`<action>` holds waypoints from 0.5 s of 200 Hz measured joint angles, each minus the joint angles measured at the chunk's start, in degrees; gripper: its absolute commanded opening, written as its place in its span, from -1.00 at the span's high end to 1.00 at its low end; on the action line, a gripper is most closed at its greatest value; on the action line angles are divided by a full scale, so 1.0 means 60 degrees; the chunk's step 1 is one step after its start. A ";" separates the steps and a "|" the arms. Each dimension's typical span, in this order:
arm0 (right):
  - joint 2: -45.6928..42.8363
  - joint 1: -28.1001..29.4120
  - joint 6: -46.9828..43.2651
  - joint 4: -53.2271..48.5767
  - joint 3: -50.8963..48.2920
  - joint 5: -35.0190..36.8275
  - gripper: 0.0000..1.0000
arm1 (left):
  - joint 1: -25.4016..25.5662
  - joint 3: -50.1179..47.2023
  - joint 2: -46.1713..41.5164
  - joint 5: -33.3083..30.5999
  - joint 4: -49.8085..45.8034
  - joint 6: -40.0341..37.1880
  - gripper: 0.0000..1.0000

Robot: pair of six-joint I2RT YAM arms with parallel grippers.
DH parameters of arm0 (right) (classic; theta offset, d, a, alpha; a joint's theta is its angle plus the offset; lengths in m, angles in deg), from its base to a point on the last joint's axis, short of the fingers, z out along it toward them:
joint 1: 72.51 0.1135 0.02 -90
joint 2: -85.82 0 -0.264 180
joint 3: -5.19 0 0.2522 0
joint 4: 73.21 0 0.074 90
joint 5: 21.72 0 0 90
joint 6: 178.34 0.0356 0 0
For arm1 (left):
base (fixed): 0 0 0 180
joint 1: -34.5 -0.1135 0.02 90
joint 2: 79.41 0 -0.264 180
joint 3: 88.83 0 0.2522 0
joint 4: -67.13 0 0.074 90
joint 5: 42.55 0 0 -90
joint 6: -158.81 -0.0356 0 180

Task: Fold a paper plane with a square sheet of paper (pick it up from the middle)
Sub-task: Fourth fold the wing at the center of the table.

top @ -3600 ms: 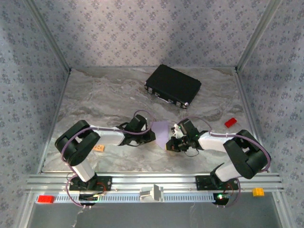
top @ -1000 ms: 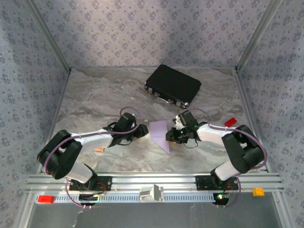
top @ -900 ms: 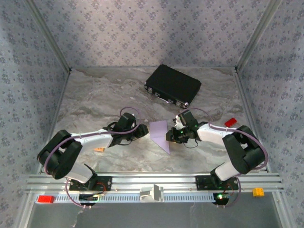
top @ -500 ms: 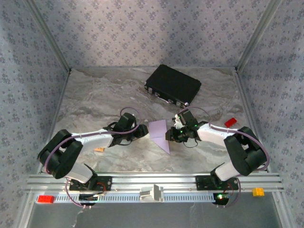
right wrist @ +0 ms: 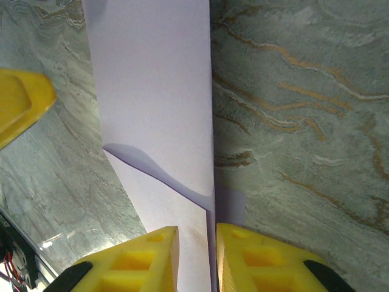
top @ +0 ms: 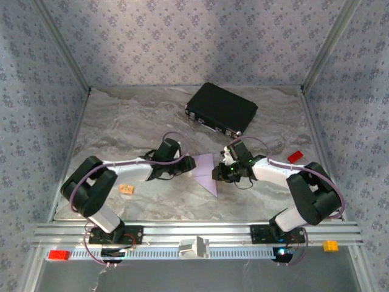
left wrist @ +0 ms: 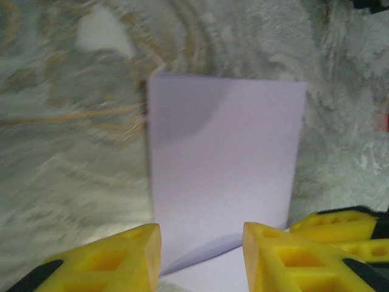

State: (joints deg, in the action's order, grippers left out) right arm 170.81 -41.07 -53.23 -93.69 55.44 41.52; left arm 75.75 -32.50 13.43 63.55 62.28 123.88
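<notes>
The lilac sheet of paper (top: pixel 205 168) lies partly folded on the marbled table, tapering to a point toward the near edge. In the left wrist view the paper (left wrist: pixel 225 164) shows a flat rectangular flap over a lower layer. My left gripper (top: pixel 189 163) is at its left edge, partly open, with its jaws (left wrist: pixel 200 249) closing over the paper. My right gripper (top: pixel 217 174) is at the right edge. Its jaws (right wrist: pixel 196 249) stand a narrow gap apart, and the folded edge of the paper (right wrist: pixel 152 91) runs between them. No finished plane is in view.
A black case (top: pixel 221 109) lies at the back of the table. A small red brick (top: pixel 295 156) sits to the right and a tan block (top: pixel 126 189) to the left, by the left arm. Patterned walls enclose the table on three sides.
My left gripper has moved a little toward the back of the table, and its arm has shifted. The right gripper has risen a little and moved toward the back of the table, and more of the paper shows.
</notes>
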 measured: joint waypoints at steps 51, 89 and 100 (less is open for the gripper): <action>0.0000 0.0000 0.0000 0.0004 0.0000 0.0000 0.53 | -0.0087 0.1180 0.1443 0.0699 0.0047 -0.0259 0.48; 0.0000 0.0000 0.0000 0.0004 0.0000 -0.0007 0.54 | -0.0168 0.1384 0.2073 0.1104 0.0204 -0.0237 0.52; 0.0000 0.0000 0.0000 0.0004 0.0000 -0.0022 0.55 | -0.0171 0.1384 0.2102 0.1166 0.0266 -0.0197 0.52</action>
State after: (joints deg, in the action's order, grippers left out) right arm 170.81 -41.07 -53.23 -93.67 55.44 41.39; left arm 74.73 -24.20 26.04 70.54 63.87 122.70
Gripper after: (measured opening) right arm 0.228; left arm 0.241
